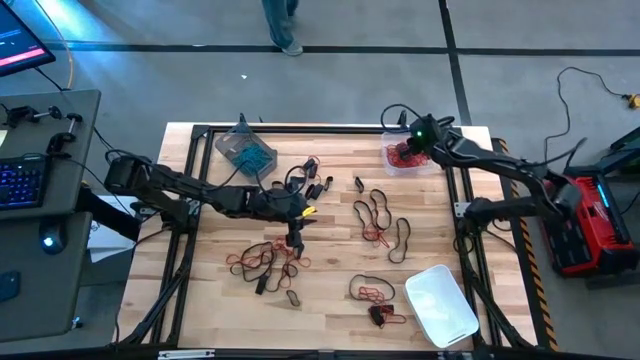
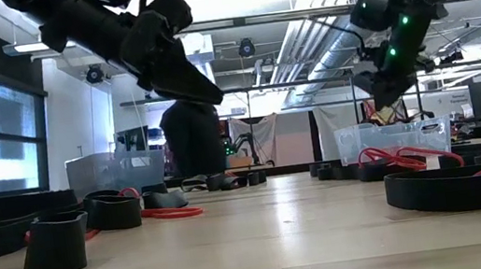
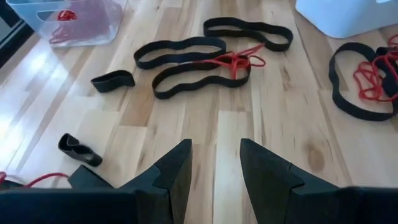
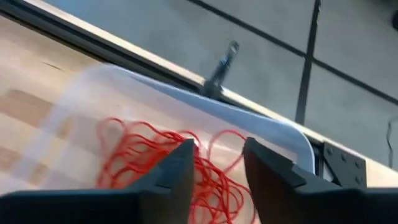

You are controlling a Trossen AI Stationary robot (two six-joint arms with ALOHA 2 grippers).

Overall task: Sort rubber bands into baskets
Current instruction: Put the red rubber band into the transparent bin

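Note:
Loose rubber bands, black [image 1: 376, 208] and red [image 1: 262, 258], lie scattered flat on the wooden table [image 1: 330, 280]. My left gripper [image 3: 216, 146] hangs open above bare wood near the table's middle [image 1: 300, 215], nothing between its fingers; black loops tangled with a red one [image 3: 233, 62] lie ahead of it. My right gripper [image 4: 219, 144] is closing above the clear basket [image 1: 408, 158] at the far right, over the heap of red bands [image 4: 149, 155] inside. A grey-tinted basket [image 1: 245, 150] with teal bands stands at the far left, a whitish basket [image 1: 440, 305] at the near right.
A dark metal frame [image 1: 465, 215] runs along the table's edges. A desk with a keyboard [image 1: 22, 185] stands left of the table, and a red device [image 1: 590, 220] lies on the floor to the right. A person's legs [image 1: 283, 25] show beyond the far edge.

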